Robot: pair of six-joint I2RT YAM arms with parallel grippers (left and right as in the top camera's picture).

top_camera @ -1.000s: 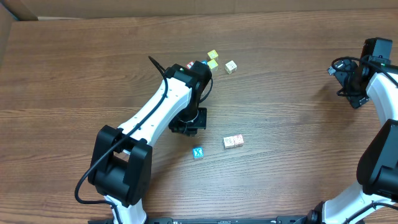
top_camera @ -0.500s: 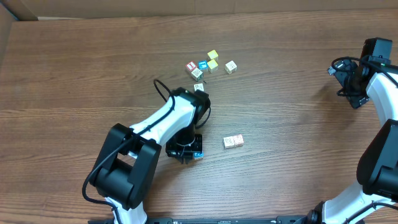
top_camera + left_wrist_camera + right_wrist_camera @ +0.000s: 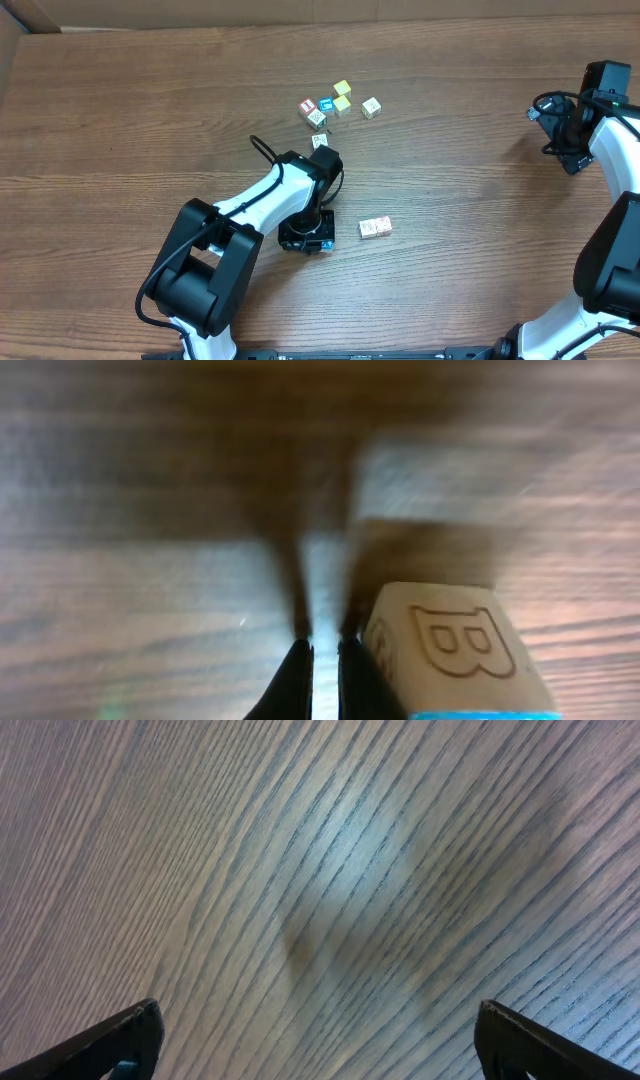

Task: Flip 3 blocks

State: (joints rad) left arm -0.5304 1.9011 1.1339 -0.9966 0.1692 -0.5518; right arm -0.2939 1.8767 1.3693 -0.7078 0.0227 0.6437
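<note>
Since a second ago, the left gripper (image 3: 306, 234) has been brought forward and down, from just below the group of small cubes (image 3: 326, 104) to the spot where the teal-faced block lay in the open. That block (image 3: 455, 650) is now largely covered from overhead by the gripper. In the left wrist view it is seen just beside the right-hand finger, outside the jaws. A pale face embossed with a "B" is turned towards the camera, and a teal edge shows along the bottom. The jaws are drawn together with only a sliver of light between them, and nothing is clamped in them. Whether the finger touches the block cannot be told through the blur.

A pale block with red marks (image 3: 375, 228) is seen lying just to the right of the left gripper, apart from it. A second pale block (image 3: 371, 107) is set at the right end of the far group.

The right gripper (image 3: 315, 1018) is held at the table's right edge, well apart from every block, its jaws spread wide over bare wood.
</note>
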